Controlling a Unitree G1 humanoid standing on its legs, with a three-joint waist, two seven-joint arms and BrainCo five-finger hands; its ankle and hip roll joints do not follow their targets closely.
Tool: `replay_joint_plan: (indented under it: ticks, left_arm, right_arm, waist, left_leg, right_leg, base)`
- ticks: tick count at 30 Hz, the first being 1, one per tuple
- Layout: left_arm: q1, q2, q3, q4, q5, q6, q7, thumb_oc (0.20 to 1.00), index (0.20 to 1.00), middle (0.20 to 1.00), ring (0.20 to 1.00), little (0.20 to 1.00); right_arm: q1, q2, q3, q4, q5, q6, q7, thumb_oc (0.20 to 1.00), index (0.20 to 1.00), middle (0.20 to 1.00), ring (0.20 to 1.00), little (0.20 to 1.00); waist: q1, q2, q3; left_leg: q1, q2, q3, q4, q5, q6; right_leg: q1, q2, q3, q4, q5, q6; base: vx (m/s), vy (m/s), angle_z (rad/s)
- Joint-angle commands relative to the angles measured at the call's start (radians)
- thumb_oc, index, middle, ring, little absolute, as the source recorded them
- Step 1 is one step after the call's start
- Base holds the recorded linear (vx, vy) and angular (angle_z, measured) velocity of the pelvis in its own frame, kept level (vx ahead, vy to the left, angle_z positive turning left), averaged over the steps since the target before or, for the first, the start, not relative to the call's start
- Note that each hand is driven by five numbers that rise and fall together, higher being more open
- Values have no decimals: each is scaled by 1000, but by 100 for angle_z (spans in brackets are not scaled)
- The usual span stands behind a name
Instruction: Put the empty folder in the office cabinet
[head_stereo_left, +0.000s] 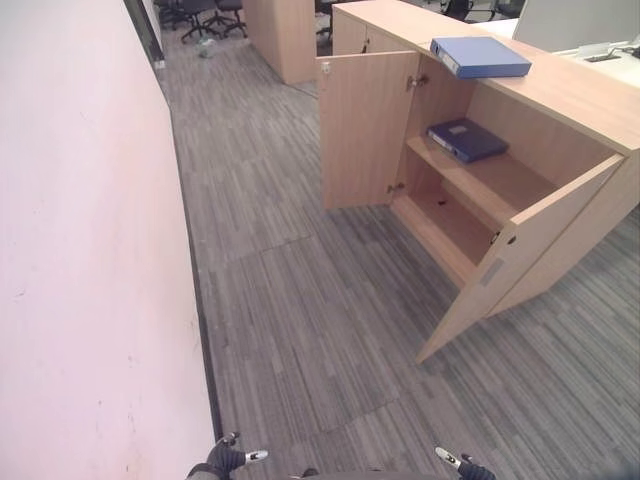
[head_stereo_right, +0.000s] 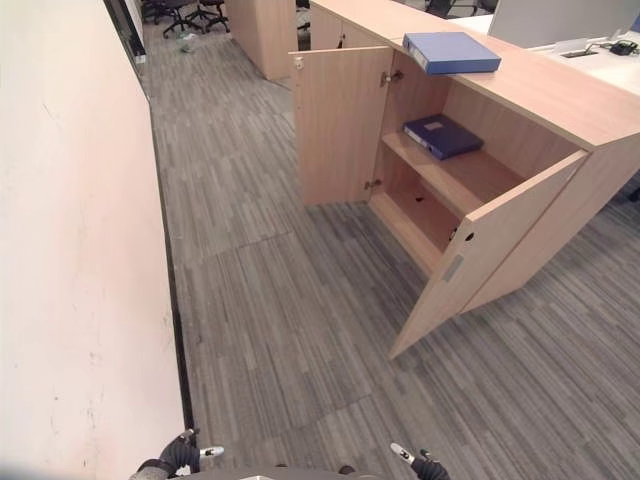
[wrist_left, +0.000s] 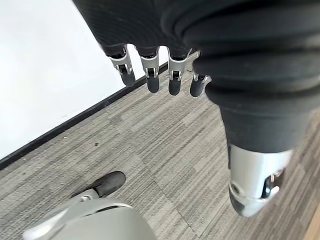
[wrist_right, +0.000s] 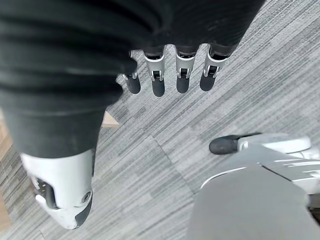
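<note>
A blue folder (head_stereo_left: 481, 56) lies flat on top of the light wooden office cabinet (head_stereo_left: 575, 92) at the upper right. Both cabinet doors stand open. A darker blue folder (head_stereo_left: 467, 139) rests on the upper shelf inside. My left hand (head_stereo_left: 231, 456) hangs low at the bottom edge, far from the cabinet, its fingers (wrist_left: 149, 75) straight and empty. My right hand (head_stereo_left: 459, 463) hangs at the bottom right, its fingers (wrist_right: 182, 75) also straight with nothing in them.
A pale wall (head_stereo_left: 80, 250) runs along the left. The near cabinet door (head_stereo_left: 520, 250) juts out over the grey carpet (head_stereo_left: 300, 320). Another wooden unit (head_stereo_left: 282, 35) and office chairs (head_stereo_left: 200, 15) stand at the far end of the aisle.
</note>
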Motion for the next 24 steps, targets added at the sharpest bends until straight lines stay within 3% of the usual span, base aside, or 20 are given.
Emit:
replay_joint_plan:
  ticks: [1,24]
  left_arm:
    - [-46,37,12,12,-36,-31,-9,1000,1000,1000,1000,1000]
    - [-50,24,7,48,-31,-29,-11,1000,1000,1000,1000,1000]
  right_arm:
    - [-35,-18,12,-17,54,-32,8,1000,1000,1000,1000,1000]
    - [-31,-14,-1,40,49,-18,5,1000,1000,1000,1000,1000]
  waist:
    - [-3,-23,-1]
    - [-4,-23,-9]
  left_leg:
    - [30,128,21,3,-45,-116]
    - [33,127,0,3,-48,-117]
  right_leg:
    - [-11,-117,16,0,-9,135]
    - [2,-117,13,0,-19,131]
  base:
    - [0,0,0]
    - [0,0,0]
